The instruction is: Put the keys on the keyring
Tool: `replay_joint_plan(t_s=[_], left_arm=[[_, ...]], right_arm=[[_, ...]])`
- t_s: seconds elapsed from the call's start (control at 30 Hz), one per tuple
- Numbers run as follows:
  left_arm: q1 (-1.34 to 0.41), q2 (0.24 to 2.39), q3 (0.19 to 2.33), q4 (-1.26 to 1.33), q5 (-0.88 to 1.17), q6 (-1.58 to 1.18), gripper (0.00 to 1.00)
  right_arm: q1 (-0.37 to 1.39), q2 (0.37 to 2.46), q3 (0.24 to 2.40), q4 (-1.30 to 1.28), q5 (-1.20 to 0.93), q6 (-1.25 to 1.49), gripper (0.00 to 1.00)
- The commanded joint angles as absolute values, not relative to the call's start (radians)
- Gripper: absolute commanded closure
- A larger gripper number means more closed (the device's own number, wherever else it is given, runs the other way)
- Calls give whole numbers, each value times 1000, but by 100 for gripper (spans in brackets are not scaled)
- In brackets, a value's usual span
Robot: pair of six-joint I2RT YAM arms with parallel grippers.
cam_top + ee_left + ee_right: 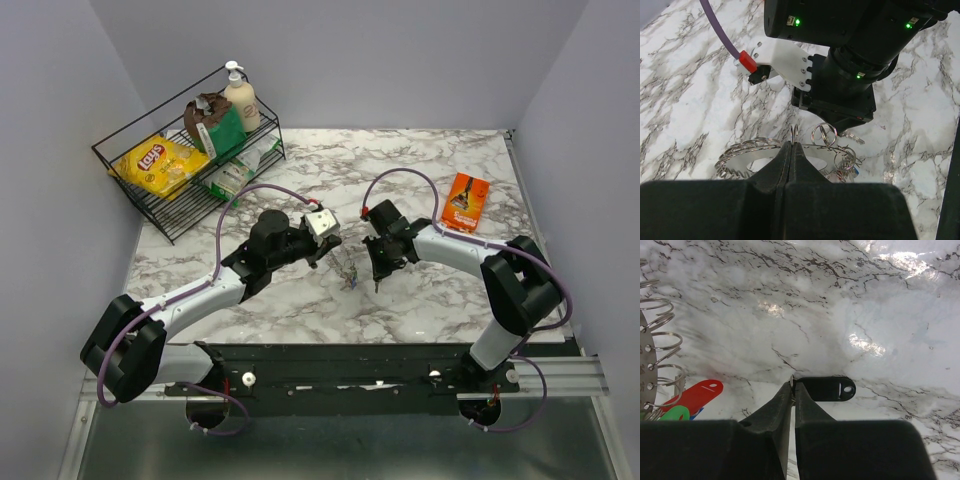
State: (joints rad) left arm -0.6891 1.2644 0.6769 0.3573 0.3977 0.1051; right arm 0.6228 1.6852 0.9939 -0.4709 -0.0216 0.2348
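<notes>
Left gripper (792, 144): jaws fully closed, pinching a small silver wire split ring (794, 133) that stands upright at the rim of the flat grey toothed metal keyring (747, 152). Keyring is held in the air above mid-tabletop, toward the near edge of the white marble-patterned tabletop (440, 150), between both tools.

Right gripper (793, 385): narrow slit only. Black plastic-headed key (832, 389) is just beside its tips; grip cannot be told. Red plastic-headed key (695, 395) hangs from the keyring.

Both arms reach inward, right wrist pitched down, left nearly level, tips facing.
</notes>
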Motion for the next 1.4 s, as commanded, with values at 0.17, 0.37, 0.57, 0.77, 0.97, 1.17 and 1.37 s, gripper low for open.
replay_joint_plan(t_s=[0.17, 0.37, 0.57, 0.77, 0.97, 1.17, 1.37], left_arm=[[-686, 1253, 689, 377, 413, 118, 100], [-686, 1258, 692, 374, 414, 118, 100], [-686, 1264, 696, 371, 419, 118, 100], [-686, 1267, 698, 371, 420, 117, 100], [-684, 1266, 698, 367, 417, 117, 100], [-684, 1258, 696, 364, 417, 117, 100], [-684, 1235, 696, 339, 419, 118, 100]], right_arm=[[629, 1686, 1000, -480, -35, 232, 85], [629, 1684, 1003, -499, -28, 227, 82], [629, 1686, 1002, -505, -20, 229, 80], [630, 1683, 1009, -518, -9, 229, 82], [629, 1686, 1009, -520, -9, 227, 99], [629, 1652, 1006, -520, -5, 206, 100], [627, 1576, 994, -480, -34, 150, 100]])
